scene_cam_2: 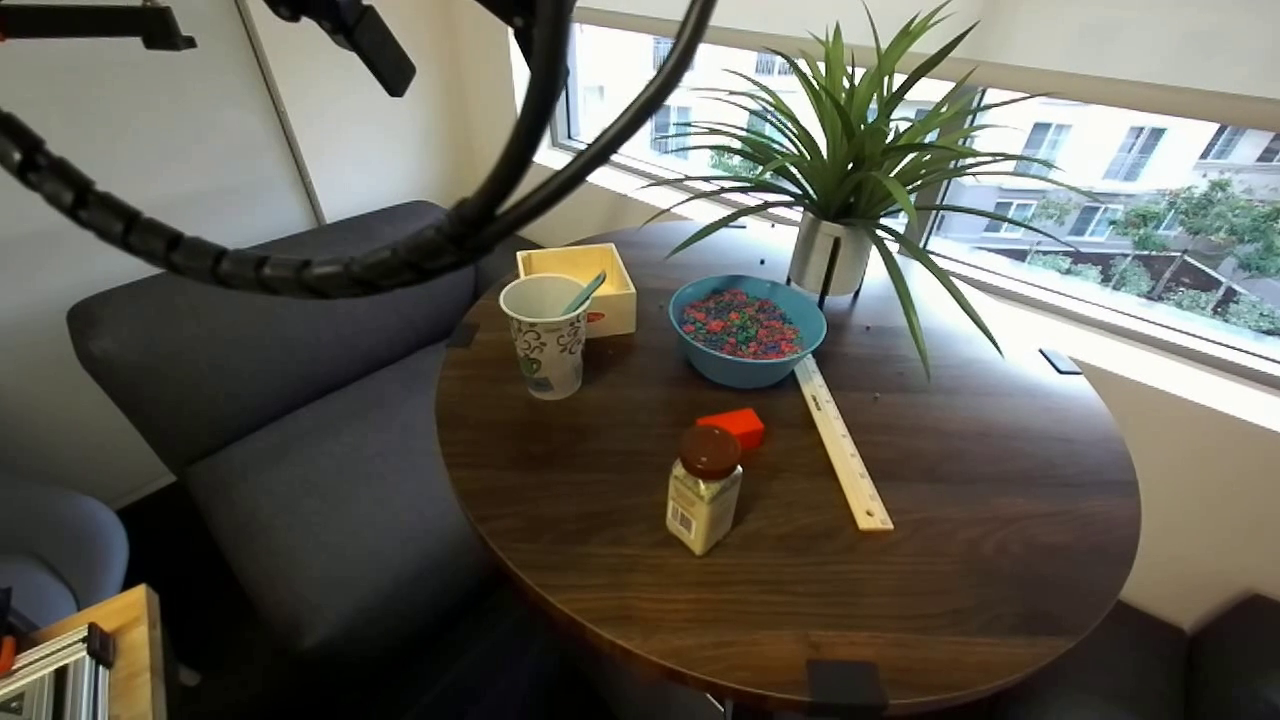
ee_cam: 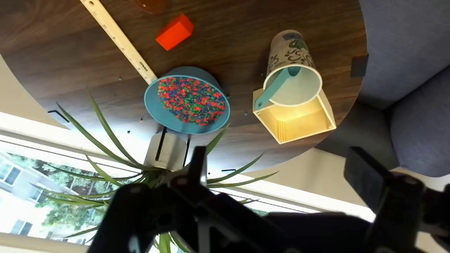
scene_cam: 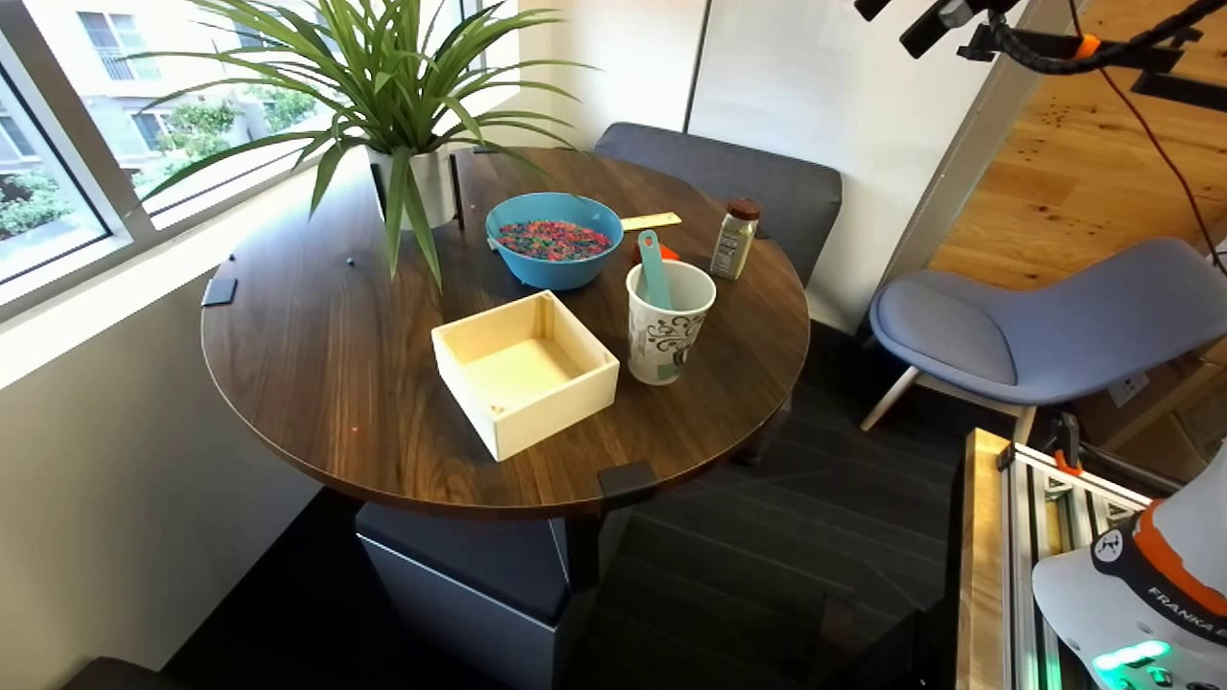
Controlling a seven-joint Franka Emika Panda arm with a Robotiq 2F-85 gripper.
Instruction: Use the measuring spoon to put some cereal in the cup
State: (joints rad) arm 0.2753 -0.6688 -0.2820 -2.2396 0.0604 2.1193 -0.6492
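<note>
The teal measuring spoon (scene_cam: 655, 273) stands in the whitish cup (scene_cam: 661, 343), its handle sticking out over the rim. Spoon (scene_cam_2: 586, 292) and cup (scene_cam_2: 550, 355) also show in an exterior view, and the spoon (ee_cam: 272, 89) and upright cup (ee_cam: 291, 51) in the wrist view. The cereal (ee_cam: 191, 100), red, green and blue pieces, fills much of the blue bowl (ee_cam: 154, 102). The cereal shows in both exterior views (scene_cam: 554, 240) (scene_cam_2: 740, 325). My gripper (ee_cam: 277, 154) is open and empty, fingers wide apart, high above the table. In the exterior views it is partly cut off at the top.
A cream square box (scene_cam: 556, 422) stands beside the cup. A wooden ruler (scene_cam_2: 845, 445) touches the bowl's side. A red block (scene_cam_2: 738, 427) and a brown-capped bottle (scene_cam_2: 705, 495) stand near. A potted plant (scene_cam: 422, 187) spreads leaves behind the bowl.
</note>
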